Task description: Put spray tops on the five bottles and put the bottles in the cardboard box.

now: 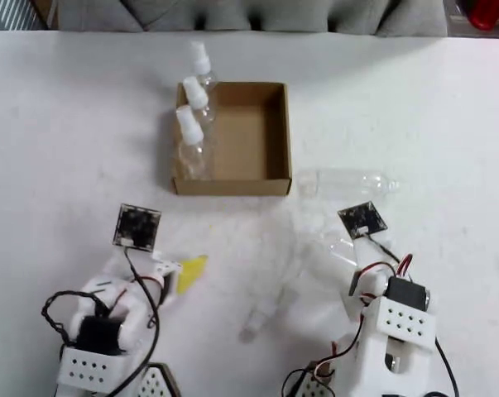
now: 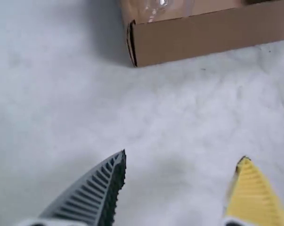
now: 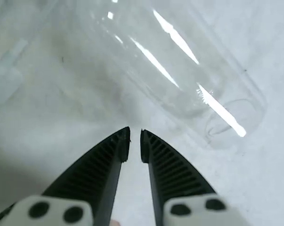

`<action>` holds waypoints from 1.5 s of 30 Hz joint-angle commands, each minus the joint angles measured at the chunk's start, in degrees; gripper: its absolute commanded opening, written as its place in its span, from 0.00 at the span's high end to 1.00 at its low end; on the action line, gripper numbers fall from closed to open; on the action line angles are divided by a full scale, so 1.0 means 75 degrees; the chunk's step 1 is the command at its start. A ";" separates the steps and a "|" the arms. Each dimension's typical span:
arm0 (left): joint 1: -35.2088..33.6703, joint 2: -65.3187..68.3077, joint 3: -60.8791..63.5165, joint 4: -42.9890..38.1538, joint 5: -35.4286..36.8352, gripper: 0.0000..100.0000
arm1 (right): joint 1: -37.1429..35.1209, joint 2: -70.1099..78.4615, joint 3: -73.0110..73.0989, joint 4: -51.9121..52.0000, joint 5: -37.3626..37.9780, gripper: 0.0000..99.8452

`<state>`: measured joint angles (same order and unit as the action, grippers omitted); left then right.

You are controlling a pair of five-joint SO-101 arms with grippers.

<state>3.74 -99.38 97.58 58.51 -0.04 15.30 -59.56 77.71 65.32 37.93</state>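
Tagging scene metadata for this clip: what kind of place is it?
Probably a home or office room set up for tabletop robot work: a white table, a cardboard box with spray bottles, and grey cushions behind the far edge.

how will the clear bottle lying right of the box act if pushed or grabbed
The clear bottle lies on its side and looks round, so a push would probably roll it. It appears empty, so likely light; its thin-looking wall may flex when squeezed.
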 commanded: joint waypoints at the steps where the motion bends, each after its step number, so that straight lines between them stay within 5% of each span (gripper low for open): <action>1: -0.0229 0.0006 -0.0047 0.0000 -0.0023 0.66 | 0.0088 -0.0053 -0.0059 -0.0064 0.0012 0.98; 12: -0.0580 0.0440 -0.0035 -0.0211 -0.0023 0.67 | 0.0100 -0.0029 -0.0059 -0.0053 0.0012 0.98; 20: -0.0604 0.0428 -0.0035 -0.0457 -0.0070 0.99 | 0.0100 -0.0064 0.0035 -0.0053 0.0012 0.98; 45: -0.1084 0.0428 -0.0035 -0.0270 -0.0070 0.94 | 0.0088 -0.0064 0.0012 -0.0100 0.0023 0.98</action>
<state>-3.38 -96.84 97.58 57.10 -0.04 15.30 -59.56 78.42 65.32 37.93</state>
